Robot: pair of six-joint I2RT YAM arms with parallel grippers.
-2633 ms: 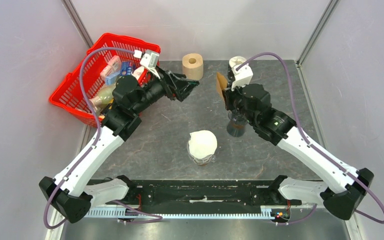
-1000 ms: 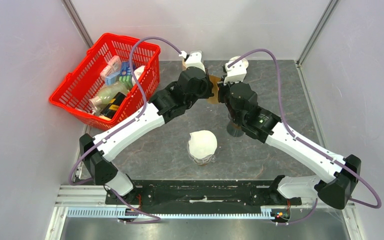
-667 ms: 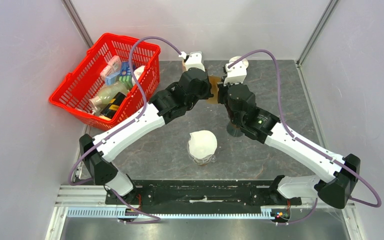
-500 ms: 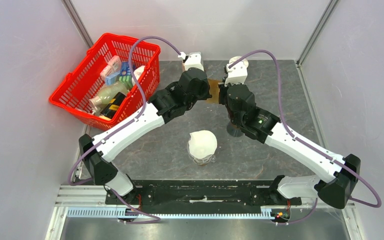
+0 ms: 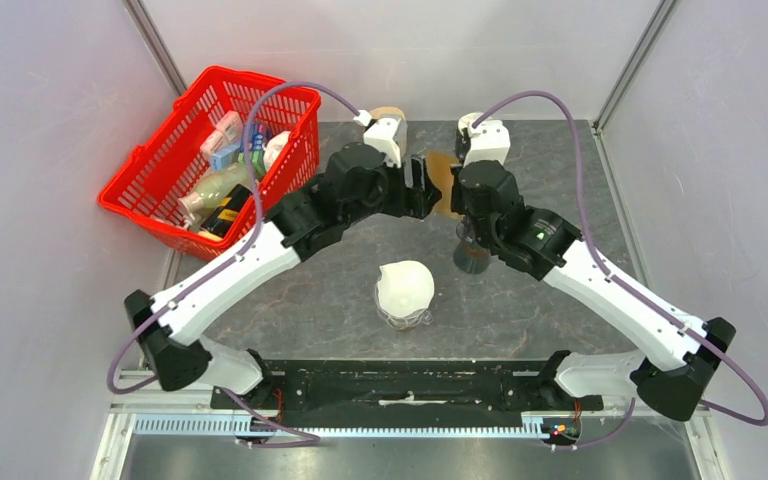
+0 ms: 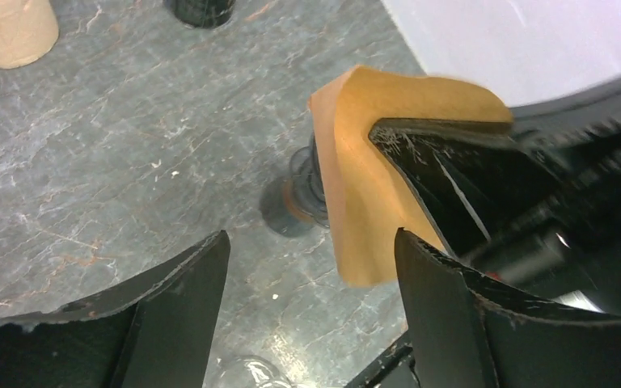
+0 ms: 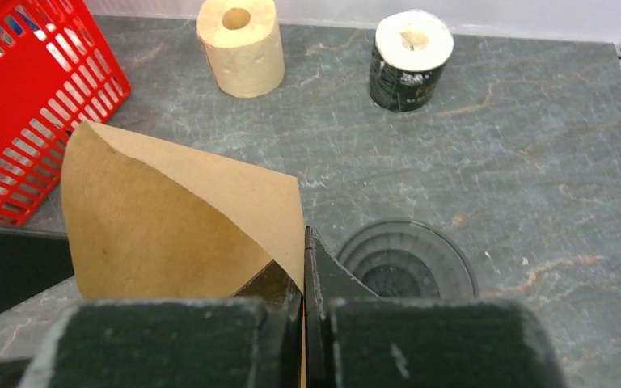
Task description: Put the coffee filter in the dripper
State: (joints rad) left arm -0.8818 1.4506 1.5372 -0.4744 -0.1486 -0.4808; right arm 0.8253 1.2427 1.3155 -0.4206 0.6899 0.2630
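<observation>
The brown paper coffee filter (image 5: 443, 175) hangs in the air at the back of the table, pinched at one edge by my right gripper (image 5: 454, 192), which is shut on it. In the right wrist view the filter (image 7: 170, 218) fans out to the left of the shut fingertips (image 7: 305, 236). The dark ribbed dripper (image 7: 408, 260) stands on the table just below and to the right of it; from above, the dripper (image 5: 472, 255) is partly under the right arm. My left gripper (image 5: 420, 190) stands open beside the filter (image 6: 364, 186), its jaws wide apart with nothing between them (image 6: 311, 242).
A red basket (image 5: 160, 190) full of groceries sits at the back left. A tan paper roll (image 7: 240, 44) and a black-and-white roll (image 7: 411, 56) stand near the back wall. A glass vessel capped in white (image 5: 405, 290) stands at the centre front.
My left gripper was shut on the filter beside the right gripper; it has opened, let go and drawn back to the left. The right gripper keeps hold of the filter.
</observation>
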